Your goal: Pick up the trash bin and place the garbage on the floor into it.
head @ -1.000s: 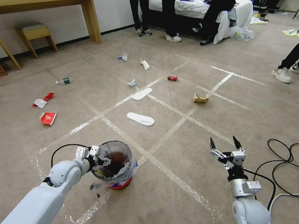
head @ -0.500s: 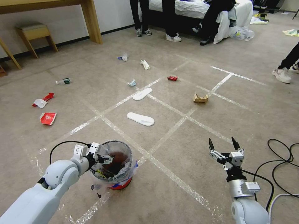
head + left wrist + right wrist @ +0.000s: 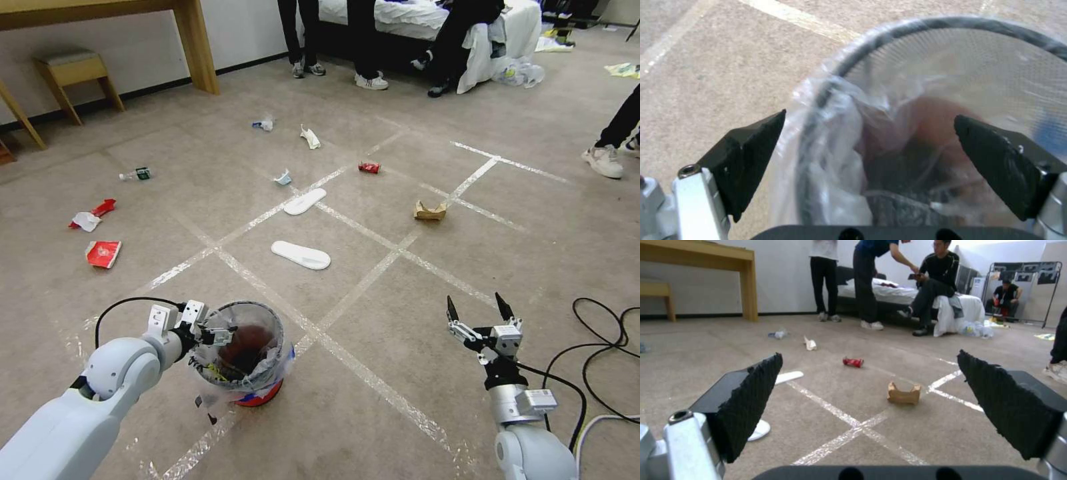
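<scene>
While the left end effector (image 3: 867,133) stood spread astride its grey rim, the bag-lined trash bin (image 3: 248,353) sat upright on the floor (image 3: 373,413).

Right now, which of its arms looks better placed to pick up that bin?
The left. Its tool is open at the trash bin, straddling the bag-lined rim with one fingertip inside. The right tool hangs open over bare floor, well aside.
</scene>
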Robot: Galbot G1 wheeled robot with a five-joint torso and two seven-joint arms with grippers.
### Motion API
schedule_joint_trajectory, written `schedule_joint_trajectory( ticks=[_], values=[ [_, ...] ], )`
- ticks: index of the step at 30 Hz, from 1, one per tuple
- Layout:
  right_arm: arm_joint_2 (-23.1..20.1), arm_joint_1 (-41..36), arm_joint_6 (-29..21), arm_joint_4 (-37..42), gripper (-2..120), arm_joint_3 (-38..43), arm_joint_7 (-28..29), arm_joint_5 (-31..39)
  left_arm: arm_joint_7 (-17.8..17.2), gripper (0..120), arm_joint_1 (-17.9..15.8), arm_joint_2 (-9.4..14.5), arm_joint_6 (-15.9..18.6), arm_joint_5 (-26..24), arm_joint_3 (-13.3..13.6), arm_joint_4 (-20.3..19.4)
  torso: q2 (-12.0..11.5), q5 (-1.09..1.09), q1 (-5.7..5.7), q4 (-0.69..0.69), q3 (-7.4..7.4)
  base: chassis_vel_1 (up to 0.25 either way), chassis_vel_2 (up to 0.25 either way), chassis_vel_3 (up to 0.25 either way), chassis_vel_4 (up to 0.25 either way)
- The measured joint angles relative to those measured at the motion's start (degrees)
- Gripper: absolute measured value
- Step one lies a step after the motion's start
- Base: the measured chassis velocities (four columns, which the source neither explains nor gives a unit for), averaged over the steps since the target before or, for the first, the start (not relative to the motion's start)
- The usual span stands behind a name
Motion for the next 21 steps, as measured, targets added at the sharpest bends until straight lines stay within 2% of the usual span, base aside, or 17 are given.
schedule_joint_trajectory(
  ticks=[9, 11, 21],
  values=[
    [-0.18, 0.02, 0.04, -0.14, 100, 0.13, -0.03, 0.10, 0.85, 100, -2.29, -0.91, -0.59, 2.16, 1.25, 4.45, 0.00, 0.00, 0.00, 0.00, 0.00, 0.000, 0.000, 0.000, 0.000],
    [-0.20, 0.29, 0.02, -0.35, 100, -0.08, -0.03, 0.11, 1.30, 100, -2.99, -1.78, -0.86, 3.10, 1.82, 6.48, 0.00, 0.01, 0.00, 0.00, 0.00, 0.000, 0.000, 0.000, 0.000],
    [-0.07, 0.45, -0.02, -0.99, 100, -0.05, -0.03, 0.06, 3.00, 100, -4.36, -4.97, -1.65, 6.21, 3.06, 10.53, 0.00, 0.02, 0.00, 0.00, 0.00, 0.000, 0.000, 0.000, 0.000]
  ],
)
